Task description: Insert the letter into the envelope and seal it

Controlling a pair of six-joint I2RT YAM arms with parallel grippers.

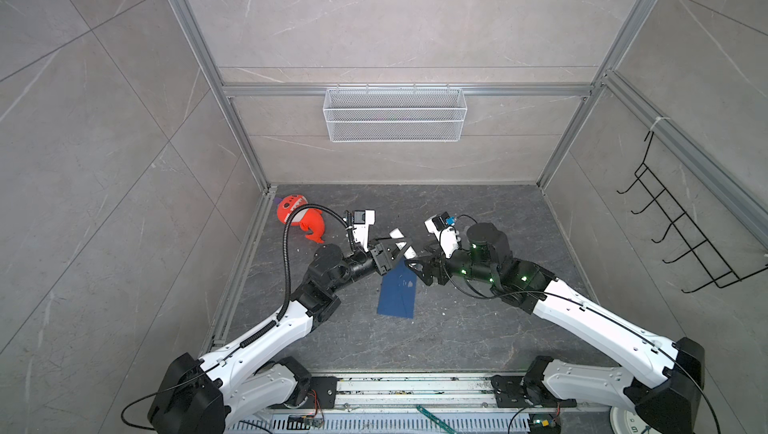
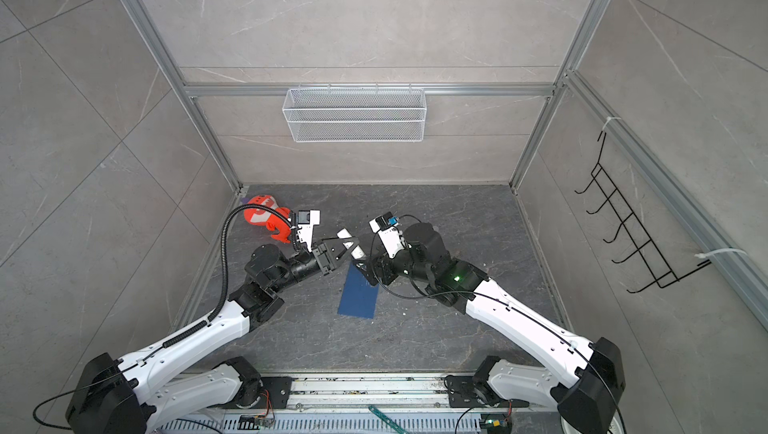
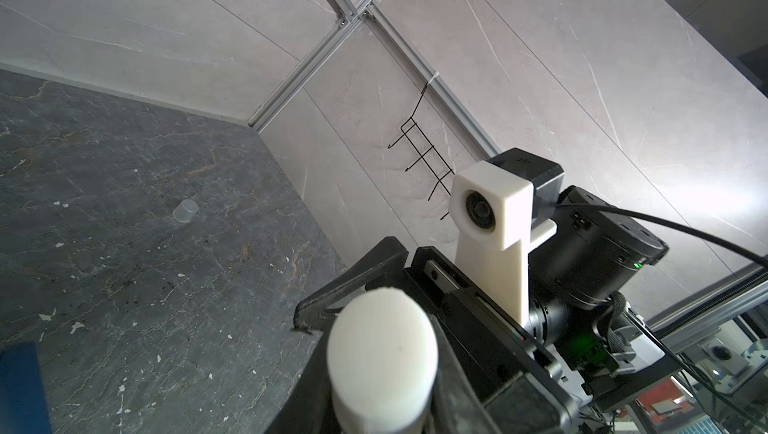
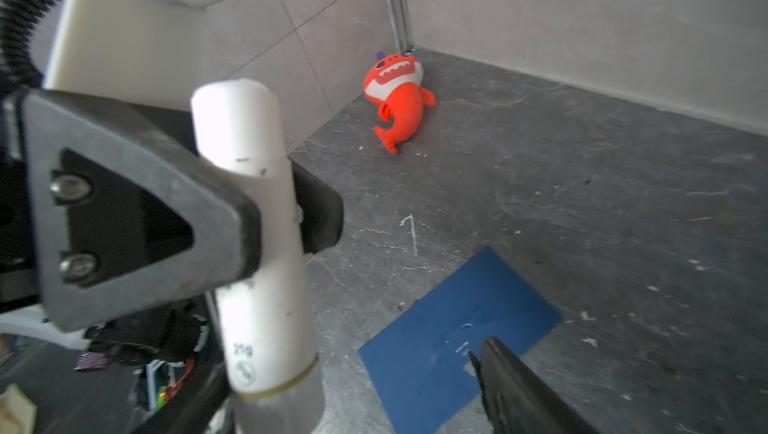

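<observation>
Floor (image 1: 478, 328) | envelope (image 1: 397, 292) flat beneath both jaws | left jaws clamp glue stick (image 4: 241, 128)

Dark navy envelope (image 1: 398, 292) lies flat on dark stone floor (image 1: 457, 328), approx. ctr in both top views. Rectangular, long axis tilted 1 to 7 o'clock; near short edge twd 6 o'clock, far end hidden. Small pale mark (image 1: 409, 284) by its 3 o'clock long edge.
</observation>
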